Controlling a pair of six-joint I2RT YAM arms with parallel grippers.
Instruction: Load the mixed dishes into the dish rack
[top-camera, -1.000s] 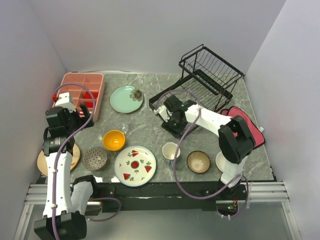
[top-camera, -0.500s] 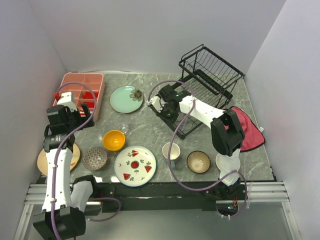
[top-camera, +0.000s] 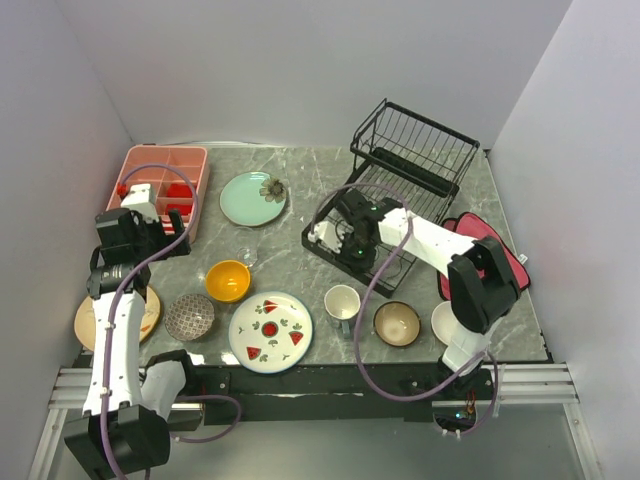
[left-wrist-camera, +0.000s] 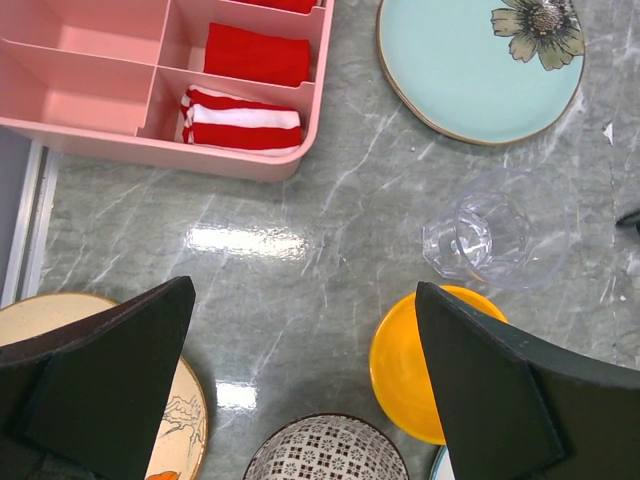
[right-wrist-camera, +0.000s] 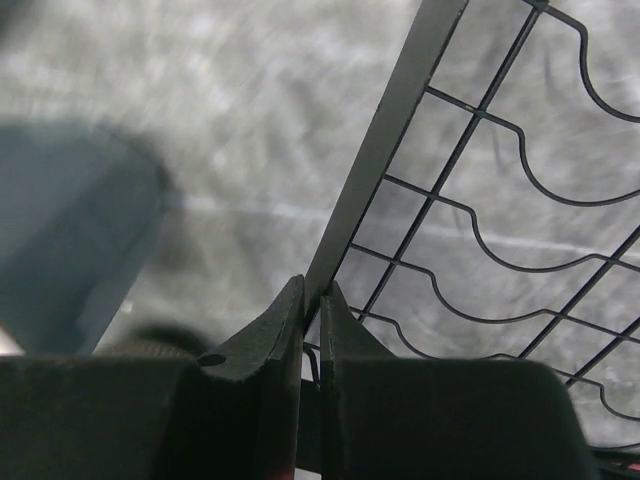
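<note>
Marble tabletop, white walls, right pincer clamping dish rack rim, left pincer spread wide.

In the left wrist view the bottom edge cuts off the tan plate and patterned bowl. The right wrist view shows an unidentifiable blurred dark shape.

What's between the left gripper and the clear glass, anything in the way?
Nothing visible. The left gripper is open above the table, and only bare marble separates it from the clear glass, ahead to its right. The orange bowl sits close against the glass's near side and may crowd a finger.
</note>
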